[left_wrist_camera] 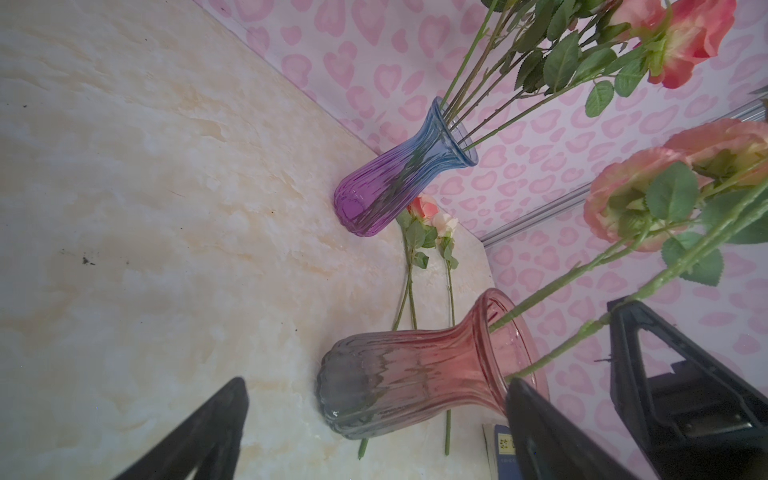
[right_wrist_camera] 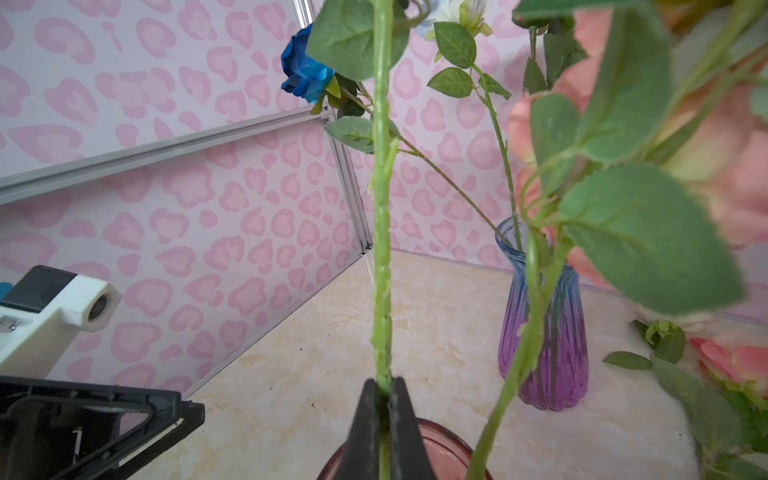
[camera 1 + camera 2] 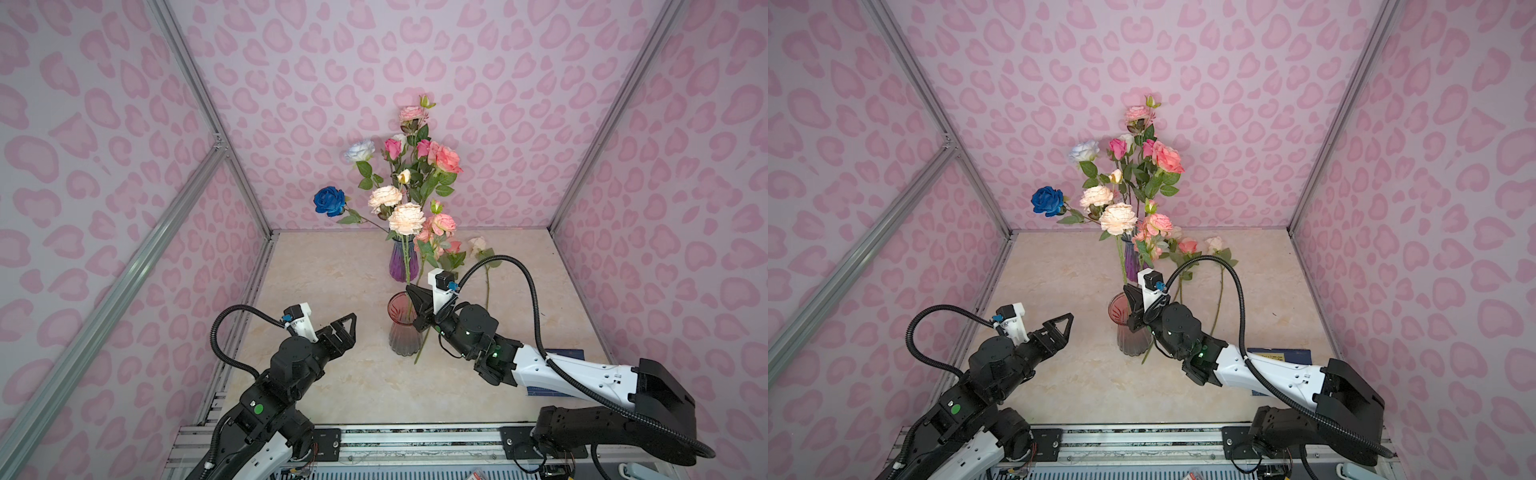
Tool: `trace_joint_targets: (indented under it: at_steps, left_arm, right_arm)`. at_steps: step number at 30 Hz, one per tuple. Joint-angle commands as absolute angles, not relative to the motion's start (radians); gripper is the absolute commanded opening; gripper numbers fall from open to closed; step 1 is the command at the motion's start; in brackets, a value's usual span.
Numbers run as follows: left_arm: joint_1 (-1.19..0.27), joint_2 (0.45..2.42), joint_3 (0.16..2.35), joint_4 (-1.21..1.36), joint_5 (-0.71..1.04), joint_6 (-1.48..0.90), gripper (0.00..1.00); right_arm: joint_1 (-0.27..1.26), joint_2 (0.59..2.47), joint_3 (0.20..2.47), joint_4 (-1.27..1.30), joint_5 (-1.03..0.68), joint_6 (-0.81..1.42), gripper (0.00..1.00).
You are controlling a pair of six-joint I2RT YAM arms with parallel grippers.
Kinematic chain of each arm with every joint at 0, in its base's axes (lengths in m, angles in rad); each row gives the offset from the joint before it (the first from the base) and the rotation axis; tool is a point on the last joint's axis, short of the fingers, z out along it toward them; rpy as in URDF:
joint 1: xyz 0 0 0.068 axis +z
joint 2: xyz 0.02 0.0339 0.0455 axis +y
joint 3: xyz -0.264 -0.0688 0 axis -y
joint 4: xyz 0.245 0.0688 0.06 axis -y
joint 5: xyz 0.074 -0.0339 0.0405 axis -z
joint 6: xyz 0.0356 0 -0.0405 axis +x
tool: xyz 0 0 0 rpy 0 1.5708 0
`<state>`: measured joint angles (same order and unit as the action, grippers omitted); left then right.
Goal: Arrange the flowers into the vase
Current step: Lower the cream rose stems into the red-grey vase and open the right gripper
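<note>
Noting the near side first: left fingers (image 3: 348,328) stand spread wide and hold nothing, hovering over the counter (image 3: 316,374) just beside the pink-grey vase (image 3: 402,332), with a gap between them and the glass.

A blue card (image 3: 565,354) lies under the right forearm. It is mostly covered and its print is unreadable.

Right fingers (image 2: 376,409) are pressed together on one green stem (image 2: 382,249) directly above the pink-grey vase's rim. The stem runs down through the pinch toward the mouth; its lower end is hidden by the fingers. A second stem (image 2: 519,353) leans in the same vase, free of the fingers. In both top views the cream heads of the pinched stem and the pink heads of the other overlap the bouquet behind.

Two loose roses (image 1: 422,206) lie flat on the counter beyond that vase, on the right arm's side, heads toward the back wall. The right arm and its black cable cross them in both top views.

Farthest back, the purple-blue vase (image 3: 402,264) stands upright near the wall and holds most of the flowers (image 3: 409,174). The deep blue rose (image 3: 329,201) leans out toward the left arm's side.
</note>
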<state>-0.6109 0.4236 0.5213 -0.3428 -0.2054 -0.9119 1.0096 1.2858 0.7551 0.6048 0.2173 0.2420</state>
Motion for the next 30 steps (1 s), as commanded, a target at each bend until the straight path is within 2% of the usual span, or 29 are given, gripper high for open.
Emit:
trace_joint_targets:
  at_steps: [1,4,9,12,23,30]
  left_arm:
    - [-0.611,0.439,0.537,-0.303,-0.195,-0.908,0.97]
    - [-0.611,0.455,0.545,-0.3,-0.19,-0.903,0.97]
    - [-0.611,0.481,0.542,-0.278,-0.186,-0.902,0.97]
    - [-0.611,0.504,0.529,-0.236,-0.18,-0.909,0.97]
    - [-0.611,0.638,0.573,-0.182,-0.102,-0.879,0.98]
    - [-0.61,0.645,0.57,-0.179,-0.078,-0.873,0.99]
  right_arm:
    - [1.011,1.283,0.753,0.59,0.237,0.242,0.06]
    - [1.014,1.275,0.75,0.581,0.232,0.247,0.07]
    - [1.015,1.257,0.743,0.568,0.249,0.268,0.16]
    - [1.022,1.249,0.741,0.561,0.263,0.267,0.18]
    - [1.06,1.158,0.718,0.528,0.303,0.247,0.19]
    - [1.077,1.018,0.669,0.476,0.362,0.252,0.19]
